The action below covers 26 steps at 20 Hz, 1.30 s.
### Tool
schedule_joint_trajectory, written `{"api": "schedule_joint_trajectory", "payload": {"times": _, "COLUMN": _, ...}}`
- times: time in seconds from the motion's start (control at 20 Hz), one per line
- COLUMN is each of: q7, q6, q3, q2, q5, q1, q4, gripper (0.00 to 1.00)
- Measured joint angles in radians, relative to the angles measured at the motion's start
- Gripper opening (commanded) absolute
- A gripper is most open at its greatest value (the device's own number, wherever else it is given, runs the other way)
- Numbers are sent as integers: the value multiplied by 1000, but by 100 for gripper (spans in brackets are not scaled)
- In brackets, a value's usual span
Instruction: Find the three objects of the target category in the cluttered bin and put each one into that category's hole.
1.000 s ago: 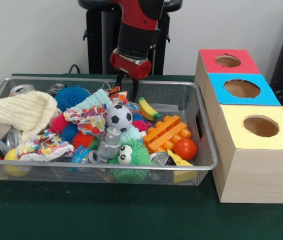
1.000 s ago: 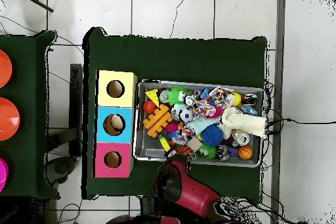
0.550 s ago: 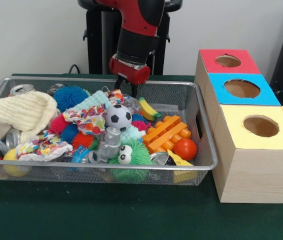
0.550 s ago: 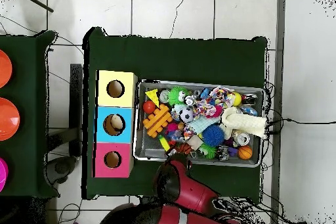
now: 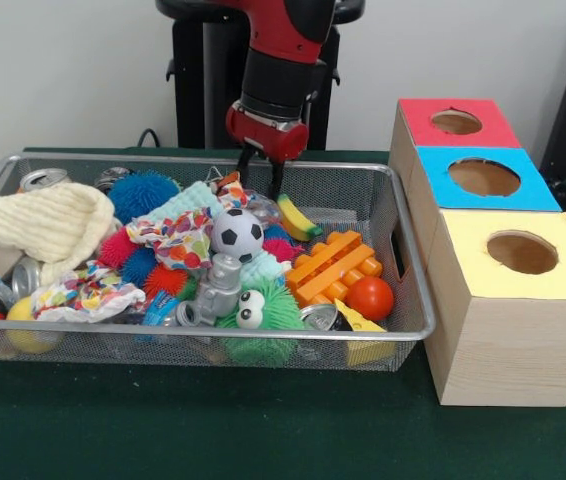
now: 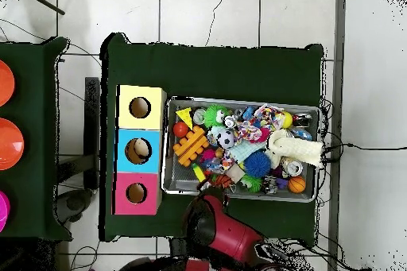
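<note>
My gripper [image 5: 261, 176] hangs open over the far side of the wire bin [image 5: 411, 262], with nothing between its fingers. Its tips are just above a small orange patterned toy [image 5: 229, 186] and left of a toy banana [image 5: 296, 218]. Below lie a soccer ball [image 5: 238, 233], a grey robot figure [image 5: 220, 286], an orange block [image 5: 335, 266] and a red ball [image 5: 370, 298]. The wooden box has a red hole [image 5: 456, 122], a blue hole [image 5: 483, 177] and a yellow hole [image 5: 521, 252]. In the overhead view the arm [image 6: 222, 228] covers the gripper.
A cream knitted cloth [image 5: 38, 222], blue spiky ball [image 5: 143, 192], green spiky ball with eyes [image 5: 258, 312], patterned cloths and several cans [image 5: 43, 180] crowd the bin's left and middle. A pale object shows inside the blue hole [image 6: 141, 150]. The box stands against the bin's right end.
My gripper has barely moved at the bin's far side. The toys have not moved.
</note>
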Motion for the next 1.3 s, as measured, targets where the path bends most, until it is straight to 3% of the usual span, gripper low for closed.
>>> {"api": "schedule_joint_trajectory", "payload": {"times": 0.35, "q7": 0, "q6": 162, "q3": -16, "q2": -82, "q5": 5, "q1": 34, "q4": 0, "gripper": 100}}
{"api": "schedule_joint_trajectory", "payload": {"times": 0.7, "q7": 0, "q6": 237, "q3": -29, "q2": -141, "q5": 3, "q1": 47, "q4": 0, "gripper": 100}}
{"api": "schedule_joint_trajectory", "payload": {"times": 0.95, "q7": 0, "q6": 237, "q3": -30, "q2": -152, "q5": -36, "q1": 41, "q4": -6, "gripper": 100}}
{"api": "schedule_joint_trajectory", "payload": {"times": 1.3, "q7": 0, "q6": 247, "q3": -29, "q2": -155, "q5": -177, "q1": 7, "q4": -35, "gripper": 100}}
